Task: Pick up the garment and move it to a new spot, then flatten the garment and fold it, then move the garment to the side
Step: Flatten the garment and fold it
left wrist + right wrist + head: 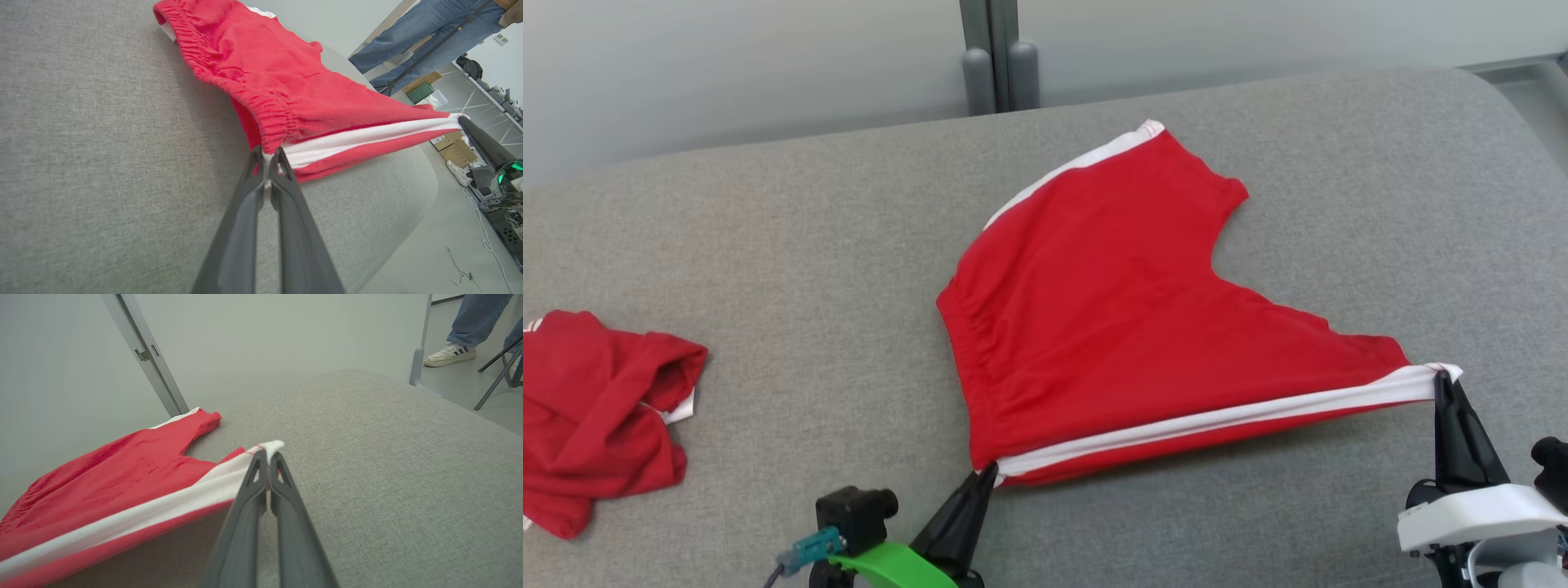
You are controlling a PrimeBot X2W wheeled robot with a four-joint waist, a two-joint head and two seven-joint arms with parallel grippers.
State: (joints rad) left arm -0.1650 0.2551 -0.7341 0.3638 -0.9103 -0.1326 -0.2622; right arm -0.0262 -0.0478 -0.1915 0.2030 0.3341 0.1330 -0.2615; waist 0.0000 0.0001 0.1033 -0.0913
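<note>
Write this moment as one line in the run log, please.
stage: spreading garment | left gripper: shut on red shorts waistband corner | right gripper: shut on leg corner | white stripe: taut between | surface: grey cushion

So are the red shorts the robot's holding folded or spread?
Spread: the red shorts are opened out, one edge stretched between left gripper and right gripper.

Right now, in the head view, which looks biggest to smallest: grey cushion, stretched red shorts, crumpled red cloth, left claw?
1. grey cushion
2. stretched red shorts
3. crumpled red cloth, partly cut off by the edge
4. left claw, also cut off
</note>
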